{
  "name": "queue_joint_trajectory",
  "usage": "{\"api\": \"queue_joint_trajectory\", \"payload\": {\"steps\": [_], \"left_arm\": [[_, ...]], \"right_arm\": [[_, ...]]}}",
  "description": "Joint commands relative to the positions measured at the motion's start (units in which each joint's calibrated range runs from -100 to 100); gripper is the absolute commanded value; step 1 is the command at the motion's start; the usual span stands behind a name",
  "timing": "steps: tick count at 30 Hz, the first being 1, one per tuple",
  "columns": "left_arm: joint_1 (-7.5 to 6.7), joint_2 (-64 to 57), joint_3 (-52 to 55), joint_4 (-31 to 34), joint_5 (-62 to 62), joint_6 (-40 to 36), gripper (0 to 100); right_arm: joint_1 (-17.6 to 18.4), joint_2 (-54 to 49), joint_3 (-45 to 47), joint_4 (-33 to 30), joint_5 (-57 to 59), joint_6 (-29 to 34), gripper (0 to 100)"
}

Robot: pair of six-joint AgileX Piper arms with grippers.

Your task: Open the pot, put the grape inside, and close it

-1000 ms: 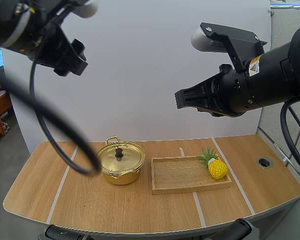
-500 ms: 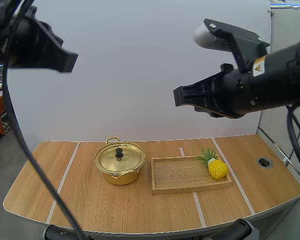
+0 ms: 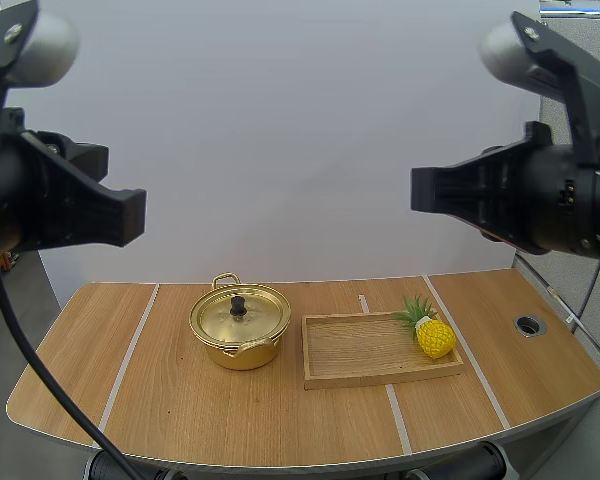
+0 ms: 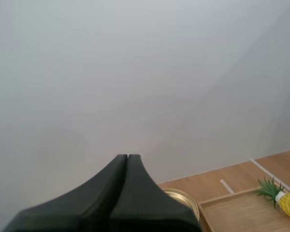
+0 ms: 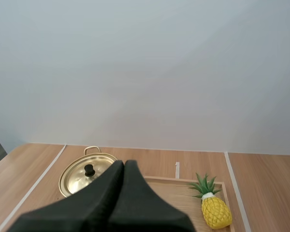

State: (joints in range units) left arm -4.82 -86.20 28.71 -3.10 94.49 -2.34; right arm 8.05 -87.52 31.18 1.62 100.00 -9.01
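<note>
The gold pot (image 3: pixel 240 325) stands left of centre on the table with its lid on, black knob (image 3: pixel 238 305) up. A yellow pineapple (image 3: pixel 433 335) lies at the right end of the wooden tray (image 3: pixel 380 378). My left gripper (image 4: pixel 127 155) is shut on nothing, high above the table, with the pot's rim (image 4: pixel 183 199) and the pineapple (image 4: pixel 287 203) far beyond its tips. My right gripper (image 5: pixel 124 162) is also shut and holds nothing; it hangs high, and below it are the pot (image 5: pixel 87 176), the tray (image 5: pixel 179 191) and the pineapple (image 5: pixel 215 210).
The tray sits directly right of the pot, close beside it. A round metal grommet (image 3: pixel 528 324) is set in the table (image 3: pixel 130 400) at the far right. Pale stripes run across the wooden top. Both arms (image 3: pixel 50 200) are well above everything.
My left arm has swung down and leftwards and its gripper is still shut. My right arm has shifted to the right. Pot, tray and pineapple have not moved.
</note>
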Motion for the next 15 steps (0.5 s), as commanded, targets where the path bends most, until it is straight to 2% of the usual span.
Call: {"api": "queue_joint_trajectory", "payload": {"steps": [1, 8, 15], "left_arm": [[1.30, -7.0, 6.5, -0.5, -12.2, -5.0, 0], [1.96, -13.0, 14.2, -0.5, -15.4, -5.2, 0], [1.96, -13.8, 23.7, -0.2, -23.9, -5.3, 0]], "right_arm": [[-3.2, -7.0, 0.0, 0.2, -0.4, 1.3, 0], [-4.7, -12.2, 2.1, 0.2, -9.4, 1.3, 0], [-5.0, -12.5, 17.4, -1.0, -22.2, 1.3, 0]]}}
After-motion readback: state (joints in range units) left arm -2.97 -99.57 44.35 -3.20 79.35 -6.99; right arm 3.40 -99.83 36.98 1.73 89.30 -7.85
